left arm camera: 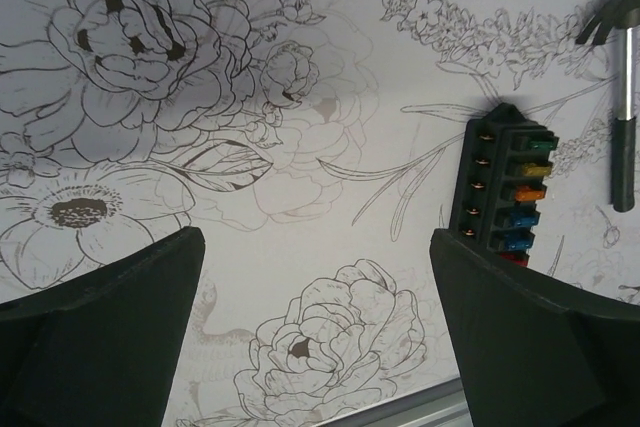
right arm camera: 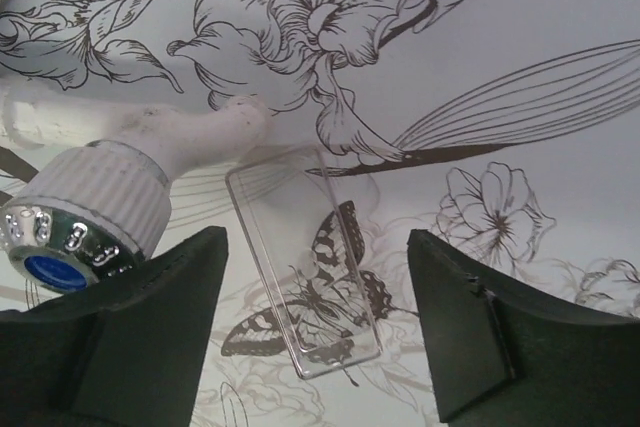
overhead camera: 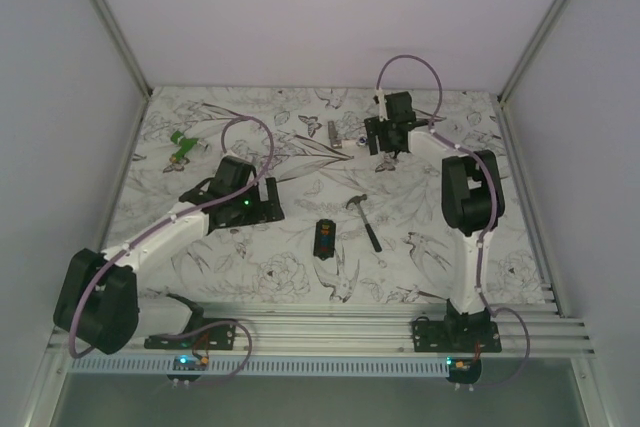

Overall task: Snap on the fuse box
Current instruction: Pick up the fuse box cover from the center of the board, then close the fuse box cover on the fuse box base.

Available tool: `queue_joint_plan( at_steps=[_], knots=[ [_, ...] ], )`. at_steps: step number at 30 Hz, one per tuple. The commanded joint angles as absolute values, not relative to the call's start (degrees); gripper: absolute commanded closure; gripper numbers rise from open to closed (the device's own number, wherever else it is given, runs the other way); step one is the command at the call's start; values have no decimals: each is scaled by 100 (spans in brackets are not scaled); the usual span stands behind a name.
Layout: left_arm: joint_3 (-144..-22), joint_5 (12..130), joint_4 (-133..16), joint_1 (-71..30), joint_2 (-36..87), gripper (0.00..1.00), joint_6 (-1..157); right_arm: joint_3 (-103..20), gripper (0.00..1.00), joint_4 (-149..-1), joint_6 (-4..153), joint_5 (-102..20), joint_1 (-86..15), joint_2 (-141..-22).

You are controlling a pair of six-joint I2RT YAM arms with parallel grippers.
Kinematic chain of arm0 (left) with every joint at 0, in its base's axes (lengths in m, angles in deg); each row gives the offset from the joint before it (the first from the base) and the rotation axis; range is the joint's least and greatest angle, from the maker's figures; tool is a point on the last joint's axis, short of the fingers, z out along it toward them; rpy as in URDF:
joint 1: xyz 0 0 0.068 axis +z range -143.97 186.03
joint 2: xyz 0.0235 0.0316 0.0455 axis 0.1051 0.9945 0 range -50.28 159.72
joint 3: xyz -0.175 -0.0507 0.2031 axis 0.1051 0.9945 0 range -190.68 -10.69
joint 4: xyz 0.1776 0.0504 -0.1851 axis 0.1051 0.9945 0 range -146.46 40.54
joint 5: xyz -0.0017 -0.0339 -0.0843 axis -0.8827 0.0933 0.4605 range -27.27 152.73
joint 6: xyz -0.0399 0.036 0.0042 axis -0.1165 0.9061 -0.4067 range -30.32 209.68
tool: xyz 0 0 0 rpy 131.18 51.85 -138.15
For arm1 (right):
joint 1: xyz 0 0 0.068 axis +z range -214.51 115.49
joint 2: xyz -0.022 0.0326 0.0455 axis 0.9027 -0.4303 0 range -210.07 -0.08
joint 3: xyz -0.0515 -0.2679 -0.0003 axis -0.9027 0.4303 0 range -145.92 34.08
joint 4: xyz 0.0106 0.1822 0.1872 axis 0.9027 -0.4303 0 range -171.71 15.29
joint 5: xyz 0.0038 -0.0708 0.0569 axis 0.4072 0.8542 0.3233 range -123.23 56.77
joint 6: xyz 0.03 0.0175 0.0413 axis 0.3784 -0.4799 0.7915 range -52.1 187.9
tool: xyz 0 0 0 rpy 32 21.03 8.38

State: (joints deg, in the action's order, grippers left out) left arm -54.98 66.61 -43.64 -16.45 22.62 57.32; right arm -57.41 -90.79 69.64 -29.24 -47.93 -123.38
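Observation:
The fuse box (overhead camera: 325,239) is a small black box lying at the middle of the table. In the left wrist view (left arm camera: 505,187) it shows a row of coloured fuses, uncovered. My left gripper (overhead camera: 266,201) hovers left of it, open and empty (left arm camera: 318,332). A clear plastic cover (right arm camera: 300,262) lies flat on the cloth between the open fingers of my right gripper (right arm camera: 318,337). The fingers do not touch it. The right gripper (overhead camera: 388,147) is at the back of the table, far from the fuse box.
A hammer (overhead camera: 365,219) lies just right of the fuse box, also in the left wrist view (left arm camera: 622,107). A small grey metal piece (overhead camera: 333,133) lies at the back middle, a green item (overhead camera: 182,147) at the back left. A white cylinder with a blue end (right arm camera: 95,207) lies beside the cover.

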Motion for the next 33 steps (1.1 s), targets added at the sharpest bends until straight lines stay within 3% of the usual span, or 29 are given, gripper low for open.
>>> queue_joint_plan(
  at_steps=[1,10,19,33],
  knots=[
    [-5527,6954,-4365,-1612,2495,0,5769,-6069,27,-9341,6810,-3148,-4825,-12493],
    [-5474,7446,-4472,-1628,2469,0,5617,-5441,60,-9484,7028,-3147,-4814,-12078],
    [-5210,7751,-4474,-1653,2310,0,5442,-4337,62,-9963,8331,-2596,-4400,-10630],
    [-4575,7607,-4431,-1700,1511,0,5480,-2982,59,-10358,11219,-1433,-1984,-9069]
  ],
)
